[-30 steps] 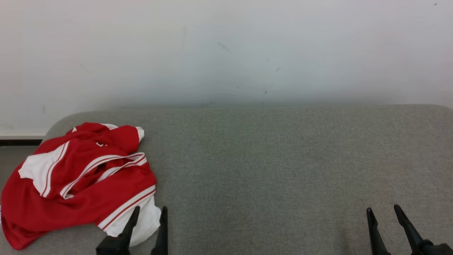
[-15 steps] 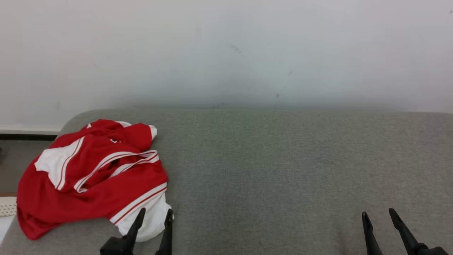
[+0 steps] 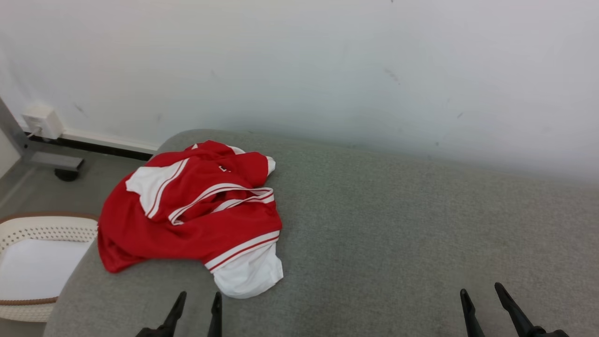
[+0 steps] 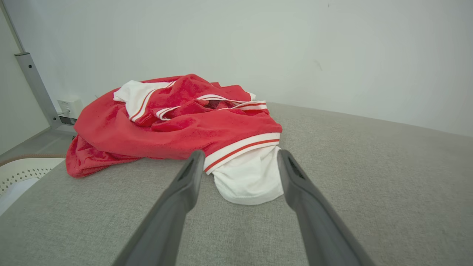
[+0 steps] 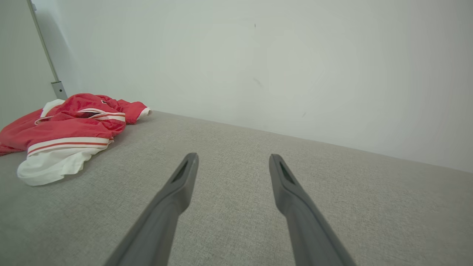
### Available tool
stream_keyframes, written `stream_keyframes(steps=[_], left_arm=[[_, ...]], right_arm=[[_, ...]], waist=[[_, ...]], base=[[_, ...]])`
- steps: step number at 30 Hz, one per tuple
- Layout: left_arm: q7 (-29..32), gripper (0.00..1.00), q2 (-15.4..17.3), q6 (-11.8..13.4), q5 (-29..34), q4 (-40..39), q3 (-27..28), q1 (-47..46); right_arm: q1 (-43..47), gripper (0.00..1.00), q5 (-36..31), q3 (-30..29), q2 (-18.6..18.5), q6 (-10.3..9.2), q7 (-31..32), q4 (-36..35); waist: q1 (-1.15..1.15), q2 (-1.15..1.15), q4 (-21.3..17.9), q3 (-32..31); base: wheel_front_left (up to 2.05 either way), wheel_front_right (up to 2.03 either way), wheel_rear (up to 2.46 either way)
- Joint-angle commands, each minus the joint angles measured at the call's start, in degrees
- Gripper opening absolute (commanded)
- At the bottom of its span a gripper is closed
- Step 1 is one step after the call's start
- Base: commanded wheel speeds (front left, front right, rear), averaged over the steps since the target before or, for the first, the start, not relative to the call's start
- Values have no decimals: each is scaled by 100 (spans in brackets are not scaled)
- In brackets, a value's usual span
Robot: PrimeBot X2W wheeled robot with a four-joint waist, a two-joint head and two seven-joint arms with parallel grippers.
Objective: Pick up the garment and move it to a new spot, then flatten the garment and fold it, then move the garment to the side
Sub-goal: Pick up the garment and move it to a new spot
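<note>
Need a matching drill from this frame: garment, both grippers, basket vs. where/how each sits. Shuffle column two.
1 garment
2 left gripper
3 right gripper
4 basket

a open, over bare grey cushion
b crumpled, on the cushion's left end
c beside the cushion's left edge, lower down
d open, just short of the garment

Pairs: 1-b, 2-d, 3-a, 4-c

Wall: we saw a plain white wall (image 3: 327, 70), faintly scuffed, evenly lit | Furniture: we noted a grey fabric-covered surface (image 3: 398, 224) against it | Floor: we saw grey floor (image 3: 93, 187) at left, a grey metal post (image 3: 14, 128), a white socket box (image 3: 41, 120), a white perforated basket (image 3: 47, 229).
</note>
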Motion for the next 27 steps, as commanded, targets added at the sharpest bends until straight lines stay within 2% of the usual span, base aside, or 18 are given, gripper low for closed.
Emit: stream_keyframes(steps=[1, 10, 16, 27], left_arm=[[-4, 100, 19, -19, 58, -5, 38, 66], [-4, 100, 35, -165, 158, 57, 40, -220], [-4, 100, 209, -328, 210, 576, 62, -1225], [1011, 100, 727, -674, 194, 1907, -171, -3177]], right_arm=[[-48, 100, 79, 48, -13, -10, 4, 30], [-269, 100, 104, 225, -51, -11, 4, 6], [-631, 100, 141, 270, -204, -11, 4, -189], [-1322, 100, 239, 421, -548, -11, 4, -323]], waist=[[0, 0, 169, -13], [0, 0, 147, 324], [0, 0, 14, 1048], [0, 0, -184, 2216]], base=[[0, 0, 0], [0, 0, 0], [0, 0, 0], [0, 0, 0]])
